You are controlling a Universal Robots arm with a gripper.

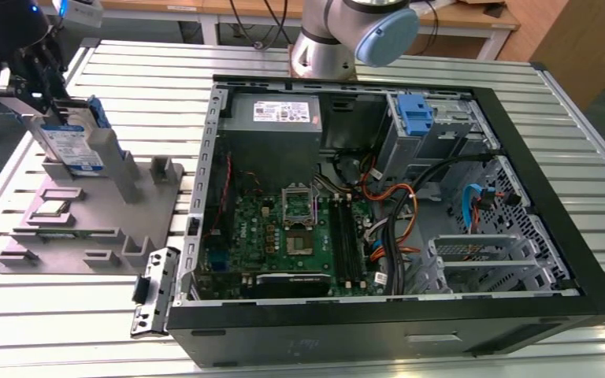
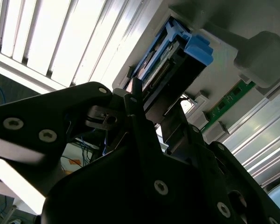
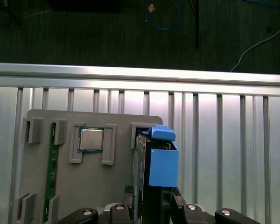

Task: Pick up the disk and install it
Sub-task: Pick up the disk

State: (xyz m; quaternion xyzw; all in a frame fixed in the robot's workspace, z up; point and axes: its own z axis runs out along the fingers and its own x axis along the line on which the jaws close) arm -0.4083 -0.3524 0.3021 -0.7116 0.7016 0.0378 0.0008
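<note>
Disk point(image 1: 75, 146) first: it stands on edge in a slot of the grey fixture point(image 1: 29, 236), at the exterior view's left and well apart from the open case point(image 1: 387, 315). Standing it so leaves its upper end free. The gripper point(image 1: 48, 106) sits over that end, fingers point(image 2: 134, 109) against either flat side; we judge it clamped on the disk. The case lies on its side with the lid off, which we take to leave the bay with its blue latch point(image 1: 415, 114) reachable from above. The exterior view gives us case and bay. The first wrist view gives the fixture's other pockets, a processor point(image 3: 91, 139) and a memory stick point(image 3: 50, 168), beside the disk's blue rail point(image 3: 162, 163).
</note>
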